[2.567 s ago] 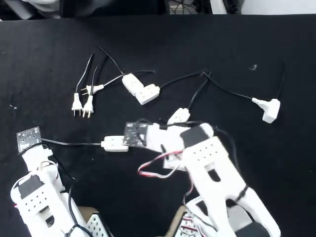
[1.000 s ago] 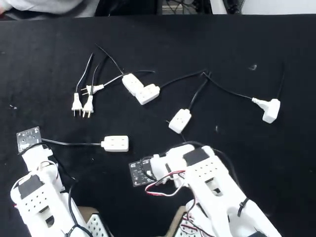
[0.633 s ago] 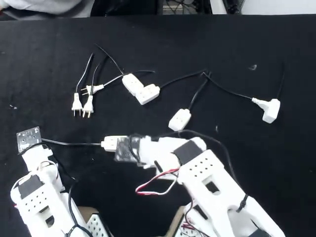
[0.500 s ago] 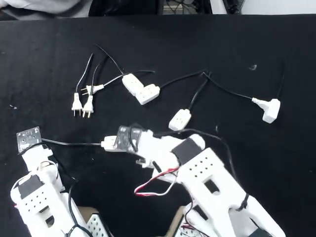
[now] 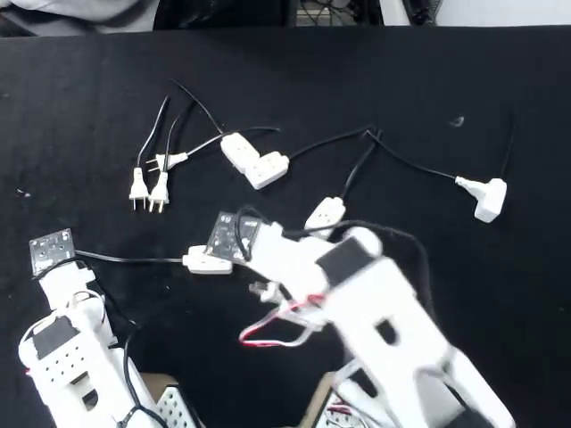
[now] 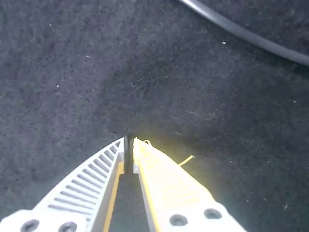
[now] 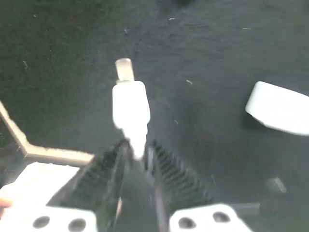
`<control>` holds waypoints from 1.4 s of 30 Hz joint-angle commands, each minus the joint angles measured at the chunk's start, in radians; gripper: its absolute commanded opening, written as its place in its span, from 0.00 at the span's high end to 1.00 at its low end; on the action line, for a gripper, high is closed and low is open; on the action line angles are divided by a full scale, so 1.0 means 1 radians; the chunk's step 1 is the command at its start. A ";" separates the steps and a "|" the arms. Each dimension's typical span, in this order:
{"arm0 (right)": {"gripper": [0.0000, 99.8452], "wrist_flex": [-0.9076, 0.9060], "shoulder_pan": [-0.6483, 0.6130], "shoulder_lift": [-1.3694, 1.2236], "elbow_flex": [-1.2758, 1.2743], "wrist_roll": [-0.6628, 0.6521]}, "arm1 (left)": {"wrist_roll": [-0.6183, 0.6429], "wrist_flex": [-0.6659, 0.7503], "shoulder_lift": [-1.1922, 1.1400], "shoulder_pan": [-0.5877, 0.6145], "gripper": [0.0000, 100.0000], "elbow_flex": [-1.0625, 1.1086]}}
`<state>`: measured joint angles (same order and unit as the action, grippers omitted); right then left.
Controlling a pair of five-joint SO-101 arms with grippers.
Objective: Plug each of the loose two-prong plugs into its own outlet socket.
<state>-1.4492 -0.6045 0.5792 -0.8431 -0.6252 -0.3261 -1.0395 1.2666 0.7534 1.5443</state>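
Right jaws: clenched on the narrow cord end of a white two-prong plug (image 7: 129, 108).
Plug axis: in line with the jaws. The prong end (image 7: 123, 67) leads straight away from the wrist, above the black worktop (image 5: 464, 80).
Socket by the jaws: in the high view a white outlet socket (image 5: 208, 260) lies just beside the right arm's wrist (image 5: 234, 239). Its long axis runs across the worktop, and its cord trails off toward the left arm (image 5: 53, 348).
Line to the holes: in the right wrist view a white block (image 7: 277, 108) sits off to one side of the plug's line, not ahead of it, and I cannot tell which socket it is. The prongs look not yet aimed at any socket face. The coming move likely turns on swinging the plug's axis round to meet the holes squarely.
Other sockets: a single socket (image 5: 326, 214) lies just past the arm's far side, and a joined pair (image 5: 256, 160) lies farther up the worktop.
Loose plugs (image 5: 138, 189): grouped with their prongs toward the arms, well apart from the right jaws.
Left jaws: closed together on nothing, tips over bare worktop, with a black cord (image 6: 241, 34) lying beyond them.
Nearer arm: the right, which already carries a plug next to a socket. The left arm sits at the near corner, close only to that socket's cord.
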 commanded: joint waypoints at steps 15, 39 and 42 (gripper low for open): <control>0.75 0.385 0.040 -0.329 -0.025 -0.075 | -0.011 -0.009 0.006 0.016 0.95 -0.018; 0.82 0.631 0.021 -0.042 -0.303 -0.084 | -0.011 -0.009 0.006 0.012 0.95 -0.018; 0.82 0.655 0.077 -0.073 -0.277 -0.121 | -0.011 -0.009 0.006 0.016 0.95 -0.018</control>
<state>-0.8247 -0.5846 0.5286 -1.1561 -0.7127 -0.3261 -1.0395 1.2666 0.7626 1.5443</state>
